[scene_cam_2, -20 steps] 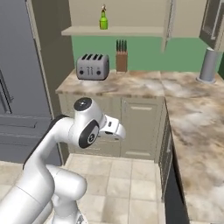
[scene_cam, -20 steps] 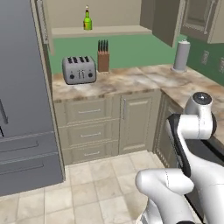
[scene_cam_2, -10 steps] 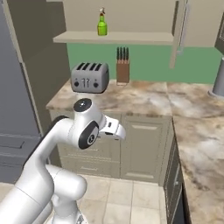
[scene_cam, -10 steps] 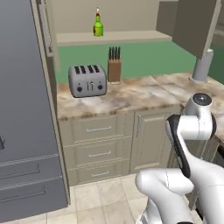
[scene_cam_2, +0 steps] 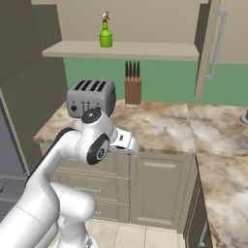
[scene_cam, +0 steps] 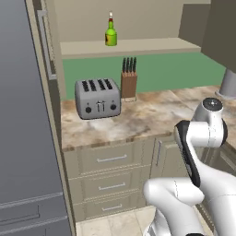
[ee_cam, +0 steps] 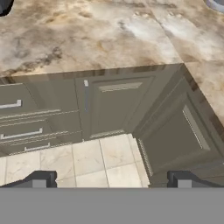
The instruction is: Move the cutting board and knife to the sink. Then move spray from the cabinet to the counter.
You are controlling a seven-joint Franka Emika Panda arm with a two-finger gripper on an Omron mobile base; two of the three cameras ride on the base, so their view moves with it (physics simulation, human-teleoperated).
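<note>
Shelf-top spray [scene_cam_2: 106,33] well beyond wide-apart jaws.

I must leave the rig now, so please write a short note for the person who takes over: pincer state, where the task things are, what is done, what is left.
Pincer: open, empty, held low and looking at the cupboard doors in the corner under the counter.
Spray: upright on the cabinet shelf, above the toaster and the knife block.
Cutting board, short knife, sink: not visible from here, so I cannot confirm the first step.
Done: cabinet door stands open.
Left: reach up, grasp the spray, set it on the counter.
</note>
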